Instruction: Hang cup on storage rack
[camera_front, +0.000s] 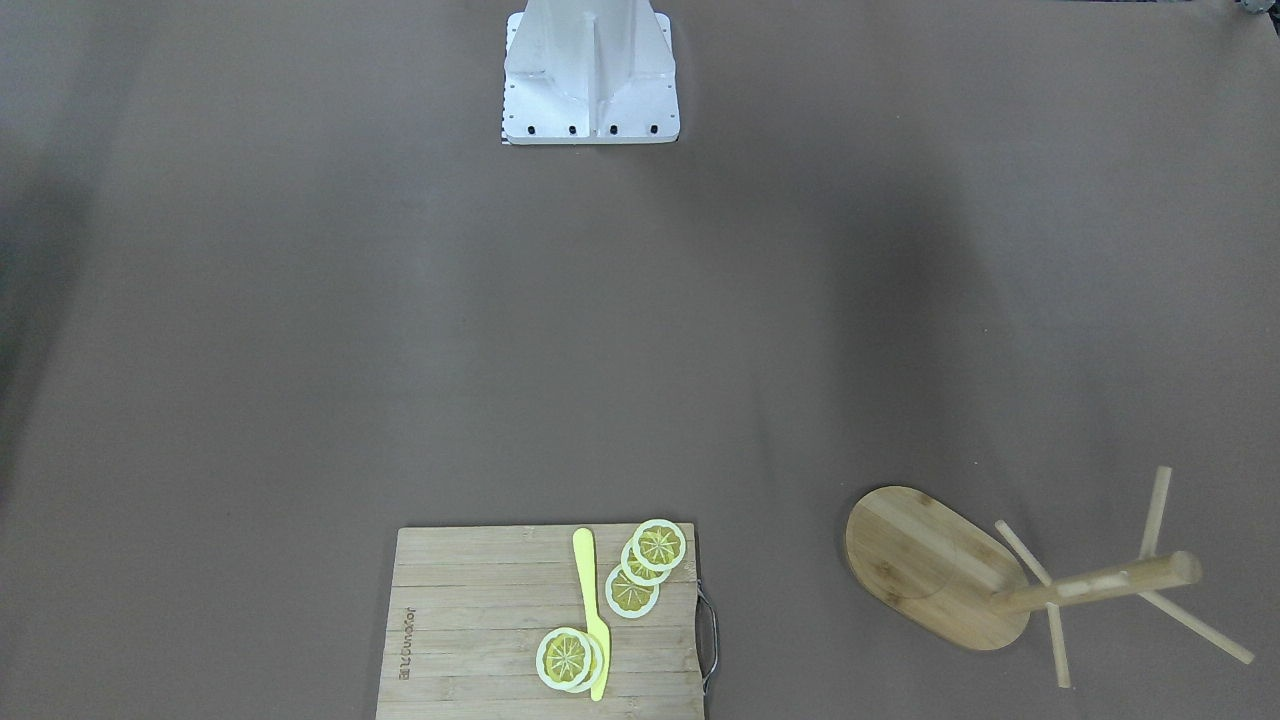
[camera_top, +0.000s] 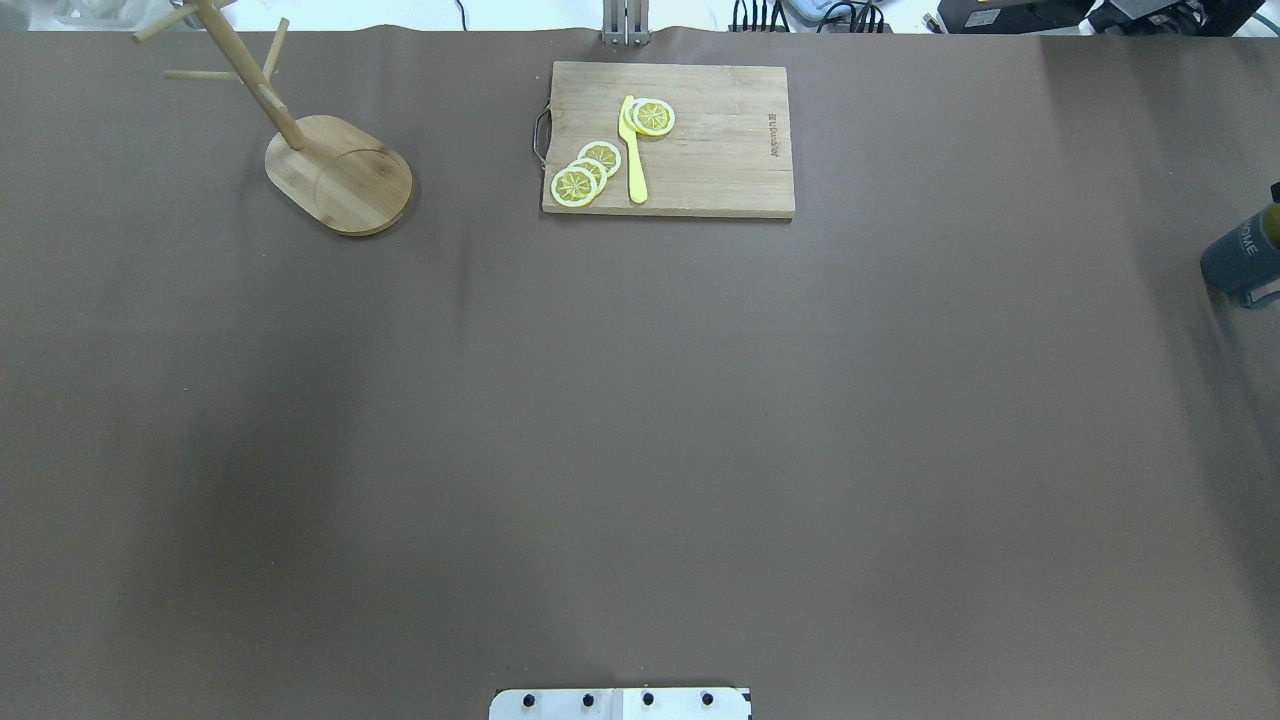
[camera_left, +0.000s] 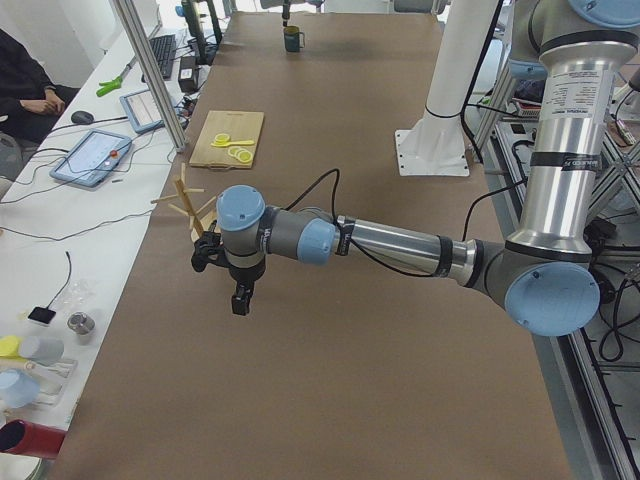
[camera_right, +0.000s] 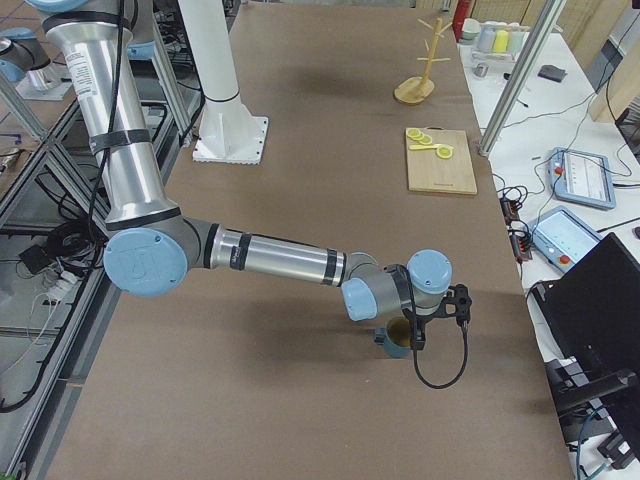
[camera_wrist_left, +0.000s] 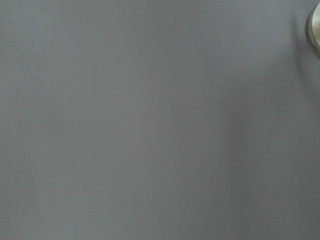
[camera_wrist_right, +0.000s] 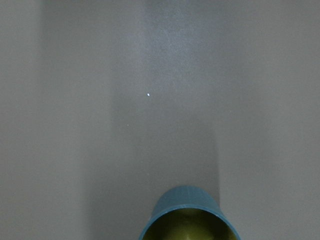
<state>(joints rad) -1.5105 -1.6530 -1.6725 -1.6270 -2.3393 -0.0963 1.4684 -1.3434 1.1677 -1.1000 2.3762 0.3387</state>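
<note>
While front view lacks the cup (camera_top: 1243, 262), overhead shows it, left pincer (camera_left: 240, 298), right pincer (camera_right: 412, 332) state unclear.

Item one, my left arm (camera_left: 400, 245): upper section upright, elbow bent, forearm stretched out level. Its wrist (camera_left: 243, 215) turns my left gripper (camera_left: 240, 300) straight down. Whether the fingers are parted or closed, I cannot tell from the side view.

Item two, my right arm (camera_right: 285, 260): likewise bent at the elbow, forearm reaching out near level. Its wrist (camera_right: 428, 272) points my right gripper (camera_right: 420, 335) downward. Finger state unreadable here too.
</note>
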